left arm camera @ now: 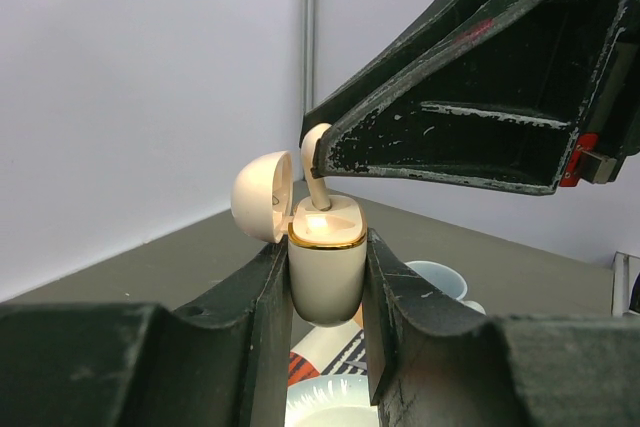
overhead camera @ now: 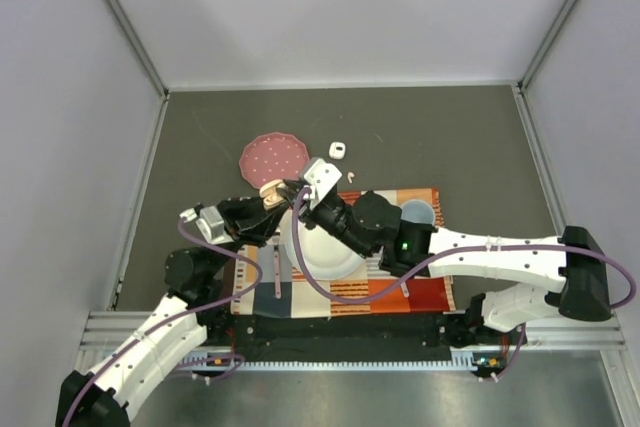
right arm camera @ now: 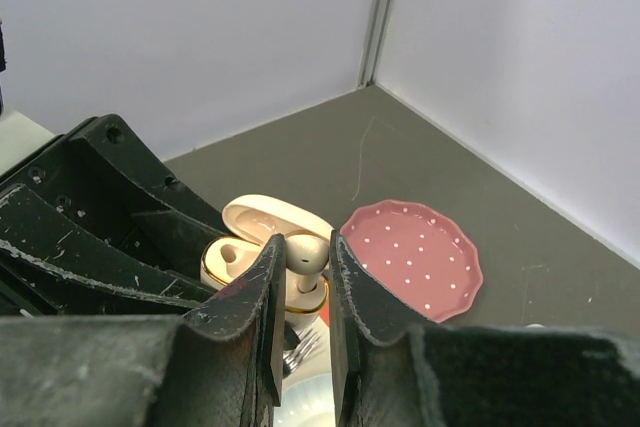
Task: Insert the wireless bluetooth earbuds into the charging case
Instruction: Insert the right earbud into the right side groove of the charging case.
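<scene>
gripping the charging case (left arm camera: 325, 282) by its rounded body, the left gripper (left arm camera: 327, 247) presses its two dark fingers (left arm camera: 257, 307) against the case's sides in the lower middle of the left wrist view. the case is pale peach with a gold band round its mouth. it stands upright, and its lid (left arm camera: 260, 197) is hinged open toward the left of the frame. just above it, the right gripper (right arm camera: 303, 259) is closed on a peach earbud (right arm camera: 306, 250). in the right wrist view the bud's head sits pinched between the two fingertips in the lower middle of the frame. in the left wrist view the earbud's stem points down and its end reaches the case's mouth, so it is not fully seated. whether the other well holds a bud i cannot tell.

from the top camera the two grippers meet a little left of the frame's centre, above the upper left corner of a striped placemat (overhead camera: 400, 292). on the placemat lie a white plate (overhead camera: 330, 255) and, at its upper right, a pale blue cup (overhead camera: 417, 213). a pink dotted plate (overhead camera: 272, 155) lies on the grey table (overhead camera: 450, 137) just above the grippers. to its right lie a blocky white piece (overhead camera: 338, 150) and a thin curved white piece (overhead camera: 353, 175), both too small to identify.
</scene>
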You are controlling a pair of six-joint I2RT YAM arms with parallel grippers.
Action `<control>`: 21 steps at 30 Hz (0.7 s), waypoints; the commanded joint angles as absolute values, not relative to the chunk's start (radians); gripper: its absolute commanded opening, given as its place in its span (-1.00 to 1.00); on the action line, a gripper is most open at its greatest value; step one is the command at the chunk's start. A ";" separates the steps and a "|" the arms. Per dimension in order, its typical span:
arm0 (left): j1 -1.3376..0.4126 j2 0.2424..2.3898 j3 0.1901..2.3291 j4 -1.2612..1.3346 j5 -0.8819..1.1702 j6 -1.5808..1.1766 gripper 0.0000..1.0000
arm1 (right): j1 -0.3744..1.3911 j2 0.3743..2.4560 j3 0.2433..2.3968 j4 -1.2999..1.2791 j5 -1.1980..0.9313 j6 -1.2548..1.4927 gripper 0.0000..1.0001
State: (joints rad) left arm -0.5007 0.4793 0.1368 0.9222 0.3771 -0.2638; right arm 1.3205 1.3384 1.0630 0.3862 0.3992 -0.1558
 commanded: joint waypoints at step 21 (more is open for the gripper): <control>-0.499 0.448 0.146 0.988 0.307 -0.261 -1.00 | 1.385 1.391 1.127 0.291 0.471 -0.247 -0.92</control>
